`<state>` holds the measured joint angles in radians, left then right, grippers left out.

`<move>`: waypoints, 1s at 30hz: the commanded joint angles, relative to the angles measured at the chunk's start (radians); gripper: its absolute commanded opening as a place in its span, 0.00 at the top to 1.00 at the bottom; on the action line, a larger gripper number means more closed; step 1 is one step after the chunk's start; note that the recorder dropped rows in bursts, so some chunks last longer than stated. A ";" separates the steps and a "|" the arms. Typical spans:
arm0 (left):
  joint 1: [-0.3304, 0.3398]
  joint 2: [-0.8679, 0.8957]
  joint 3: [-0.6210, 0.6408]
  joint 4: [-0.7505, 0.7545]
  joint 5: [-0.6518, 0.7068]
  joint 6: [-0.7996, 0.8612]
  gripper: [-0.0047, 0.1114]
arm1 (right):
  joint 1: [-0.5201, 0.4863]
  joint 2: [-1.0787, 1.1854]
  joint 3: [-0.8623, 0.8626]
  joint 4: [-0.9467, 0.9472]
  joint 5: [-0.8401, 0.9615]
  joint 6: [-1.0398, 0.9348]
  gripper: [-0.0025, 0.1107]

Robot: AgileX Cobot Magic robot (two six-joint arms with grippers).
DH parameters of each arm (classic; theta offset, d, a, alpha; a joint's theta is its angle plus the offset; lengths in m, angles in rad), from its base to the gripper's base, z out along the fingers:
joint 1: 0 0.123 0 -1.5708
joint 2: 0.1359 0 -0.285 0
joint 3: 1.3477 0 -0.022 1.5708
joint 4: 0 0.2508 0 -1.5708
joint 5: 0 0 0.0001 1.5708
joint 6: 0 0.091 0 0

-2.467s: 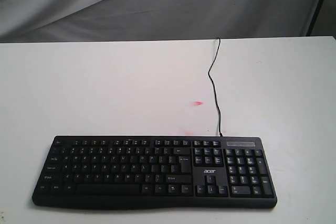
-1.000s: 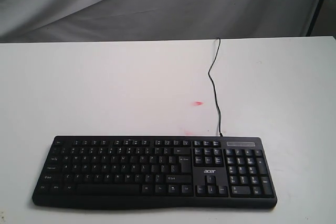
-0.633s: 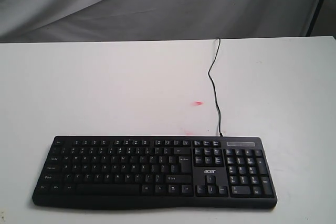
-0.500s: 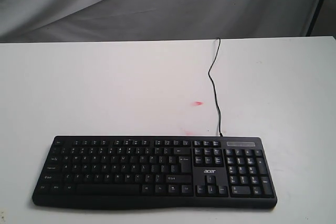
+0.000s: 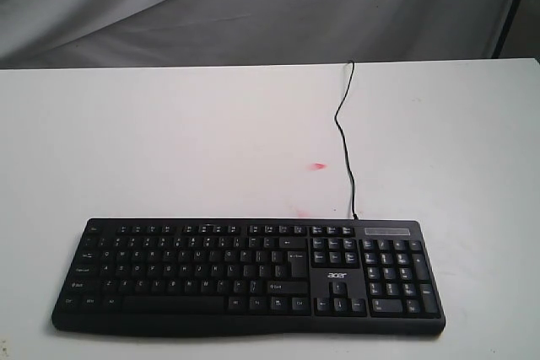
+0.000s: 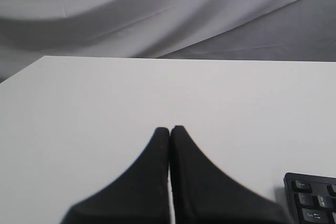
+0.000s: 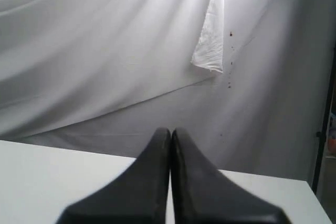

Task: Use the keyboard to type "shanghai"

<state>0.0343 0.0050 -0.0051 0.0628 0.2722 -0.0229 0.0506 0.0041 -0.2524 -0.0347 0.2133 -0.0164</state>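
Observation:
The black keyboard [image 5: 245, 276] lies along the near edge of the white table [image 5: 169, 149], number pad to the right, with an acer logo. Its thin black cable [image 5: 344, 137] runs back to the table's far edge. Neither arm shows in the exterior view. In the left wrist view my left gripper [image 6: 169, 128] is shut, empty, above bare table, with one corner of the keyboard [image 6: 312, 200] showing beside it. In the right wrist view my right gripper [image 7: 170, 130] is shut and empty, pointing over the table [image 7: 42, 177] toward the backdrop; the keyboard is out of that view.
A small pink mark [image 5: 317, 166] and a fainter smear [image 5: 301, 211] stain the table behind the keyboard. A grey cloth backdrop [image 5: 253, 6] hangs past the far edge. A dark stand leg [image 5: 509, 6] rises at the back right.

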 commanded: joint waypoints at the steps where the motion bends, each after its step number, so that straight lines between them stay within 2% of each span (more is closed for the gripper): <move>1: -0.004 -0.005 0.005 -0.001 -0.006 -0.001 0.95 | -0.007 -0.004 0.041 -0.011 -0.026 -0.002 0.98; 14: -0.004 -0.005 0.005 -0.001 -0.006 -0.001 0.95 | -0.007 -0.004 0.249 -0.005 -0.070 -0.002 0.98; 30: -0.004 -0.005 0.005 -0.001 -0.006 -0.001 0.95 | -0.007 -0.004 0.252 0.020 0.062 -0.005 0.98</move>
<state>0.0343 0.0050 -0.0051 0.0628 0.2722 -0.0229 0.0506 0.0034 -0.0033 -0.0208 0.2521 -0.0183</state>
